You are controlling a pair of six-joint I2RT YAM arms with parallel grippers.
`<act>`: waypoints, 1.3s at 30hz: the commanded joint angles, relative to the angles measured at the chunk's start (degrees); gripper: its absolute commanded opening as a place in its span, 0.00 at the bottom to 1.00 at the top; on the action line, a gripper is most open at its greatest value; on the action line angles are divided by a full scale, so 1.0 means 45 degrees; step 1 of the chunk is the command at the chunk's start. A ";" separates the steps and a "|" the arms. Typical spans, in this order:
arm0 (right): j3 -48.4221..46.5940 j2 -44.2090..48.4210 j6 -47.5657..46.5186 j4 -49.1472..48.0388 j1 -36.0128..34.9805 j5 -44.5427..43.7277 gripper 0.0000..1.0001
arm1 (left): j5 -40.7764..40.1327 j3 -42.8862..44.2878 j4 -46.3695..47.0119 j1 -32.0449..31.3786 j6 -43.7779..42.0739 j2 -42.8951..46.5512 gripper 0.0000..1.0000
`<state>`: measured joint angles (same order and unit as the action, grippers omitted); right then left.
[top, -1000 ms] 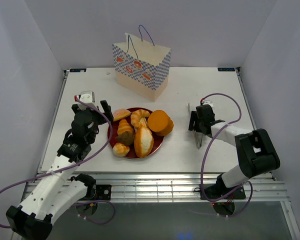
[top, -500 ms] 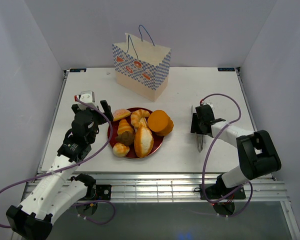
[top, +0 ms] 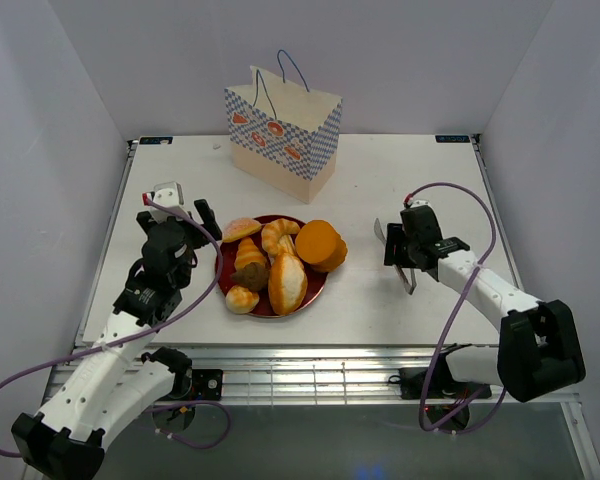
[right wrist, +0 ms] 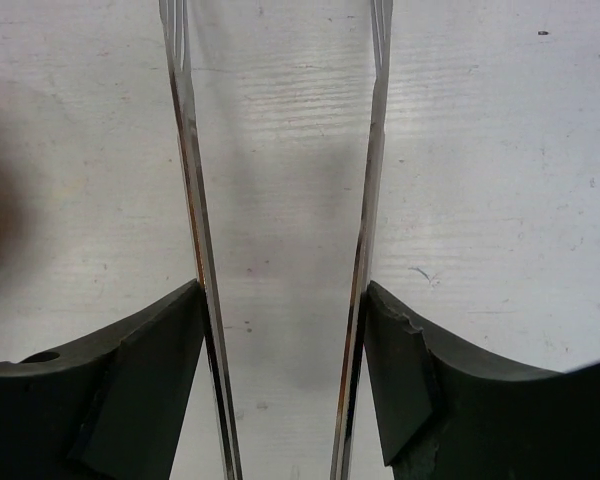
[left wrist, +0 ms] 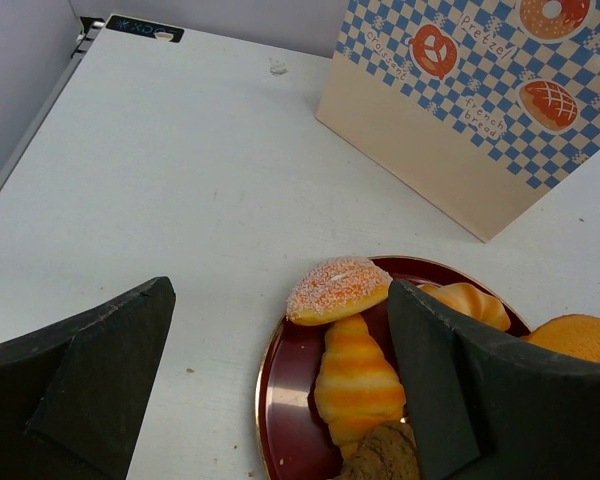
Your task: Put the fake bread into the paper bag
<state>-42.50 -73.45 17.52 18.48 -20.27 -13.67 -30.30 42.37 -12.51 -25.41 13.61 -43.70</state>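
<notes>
The fake bread is piled on a dark red plate (top: pixel 222 268): croissants (top: pixel 277 236), a round orange bun (top: pixel 321 244), a cream-topped loaf (top: pixel 287 283) and small rolls. The paper bag (top: pixel 280 135) stands upright behind the plate. My left gripper (top: pixel 178 218) is open and empty at the plate's left edge. In the left wrist view, the left gripper (left wrist: pixel 280 290) frames a sugared bun (left wrist: pixel 337 288), a croissant (left wrist: pixel 355 380) and the bag (left wrist: pixel 460 110). My right gripper (top: pixel 400 245) is to the right of the plate, partly open with metal tongs (top: pixel 407 278) between its fingers. The right wrist view shows the tongs (right wrist: pixel 185 150) spread between the fingers, with nothing between their arms.
Grey walls enclose the white table on the left, back and right. The table's metal front rail (top: pixel 310 385) runs between the arm bases. Purple cables loop beside both arms.
My right arm has swung its elbow outward and carried the tongs slightly to the right. My left gripper has shifted a little back and left from the plate.
</notes>
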 commanded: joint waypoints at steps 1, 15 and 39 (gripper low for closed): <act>-0.0691 0.0716 -0.0143 0.0657 -0.0124 0.0129 0.68 | -0.0335 0.0097 -0.0071 -0.0057 0.0160 0.0278 0.98; -0.2703 0.4114 -0.0727 0.3725 -0.1645 -0.0771 0.63 | -0.0180 -0.0040 0.0066 -0.0057 0.0297 0.0318 0.98; -0.6589 0.0582 -0.3834 0.2787 -1.1549 -0.1474 0.70 | -0.2953 -0.0275 0.0164 -0.0057 0.0277 0.2094 0.98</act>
<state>-68.18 -68.82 3.68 34.06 -70.70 -17.82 -41.85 41.60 -11.77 -25.43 14.70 -34.39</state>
